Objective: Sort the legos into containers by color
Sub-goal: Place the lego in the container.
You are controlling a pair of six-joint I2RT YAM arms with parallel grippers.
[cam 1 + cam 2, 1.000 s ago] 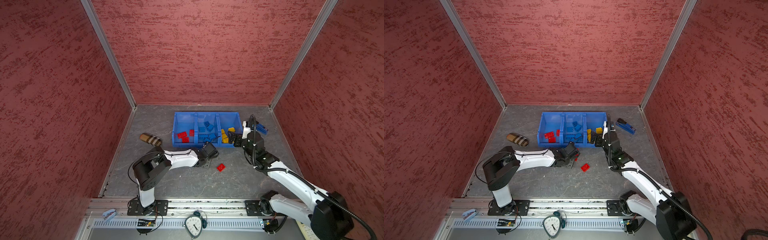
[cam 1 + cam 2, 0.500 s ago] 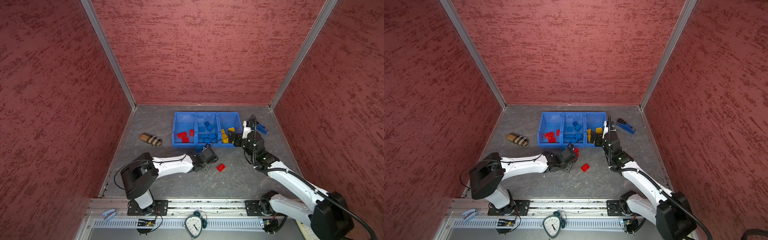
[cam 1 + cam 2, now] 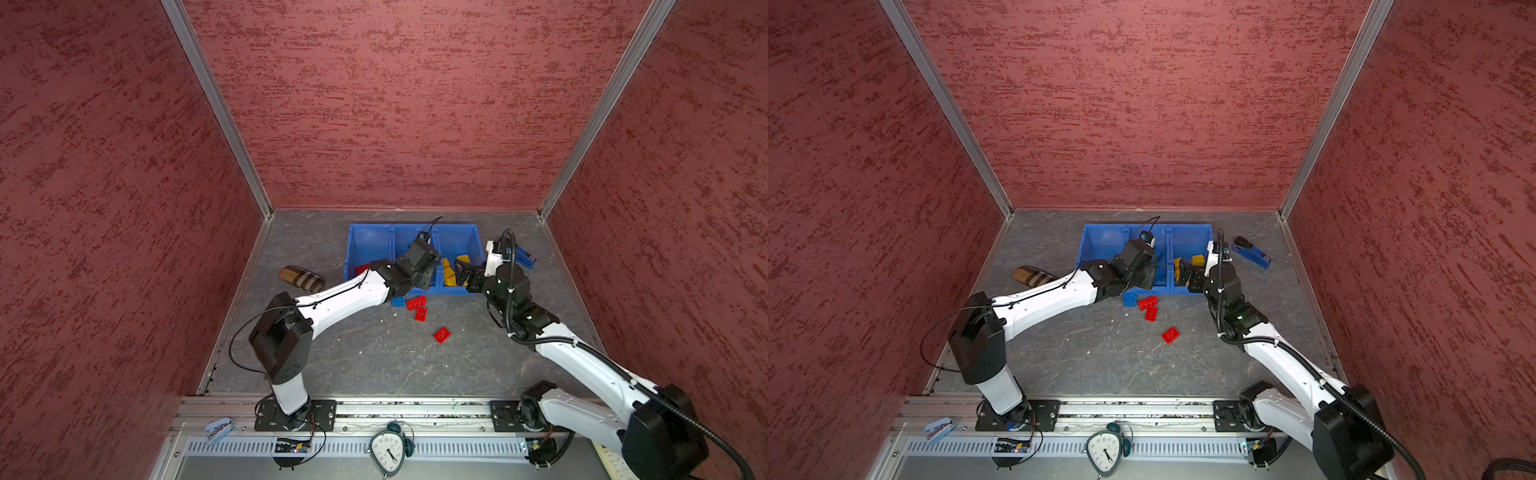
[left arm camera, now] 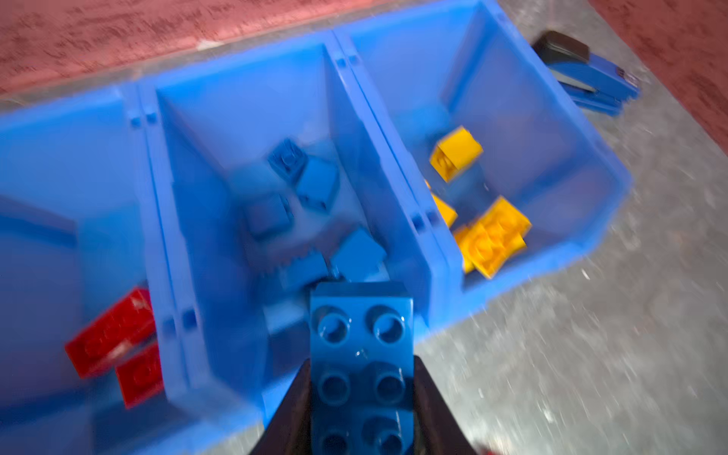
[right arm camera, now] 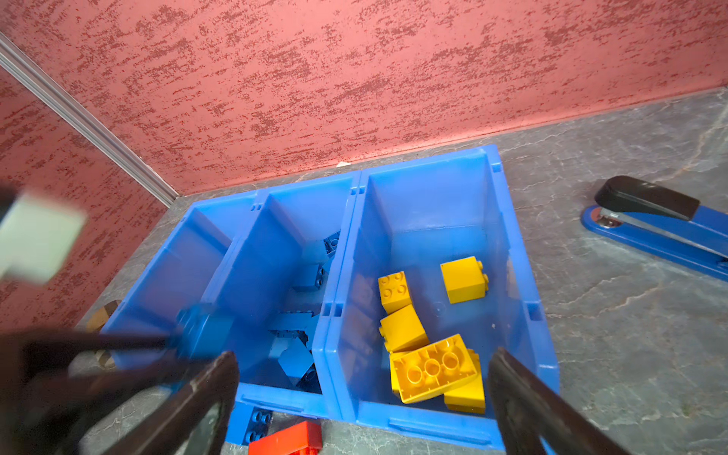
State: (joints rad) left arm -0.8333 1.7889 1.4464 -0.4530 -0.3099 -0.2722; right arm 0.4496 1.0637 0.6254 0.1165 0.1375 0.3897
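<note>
Row of bins (image 3: 368, 243) near the table's (image 3: 374, 365) back edge, stapler (image 3: 1252, 251) just right of it, case (image 3: 301, 279) off to the left. Loose bricks (image 3: 417, 302) lie right in front, and the left gripper's (image 4: 360, 394) brick (image 4: 360, 327) is over the bins' front edge.

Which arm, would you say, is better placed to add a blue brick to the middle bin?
Left: the left gripper holds a blue brick at the middle bin; the right gripper is open, empty.

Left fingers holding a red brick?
No, the left wrist view shows the left fingers clamped on a blue brick.
</note>
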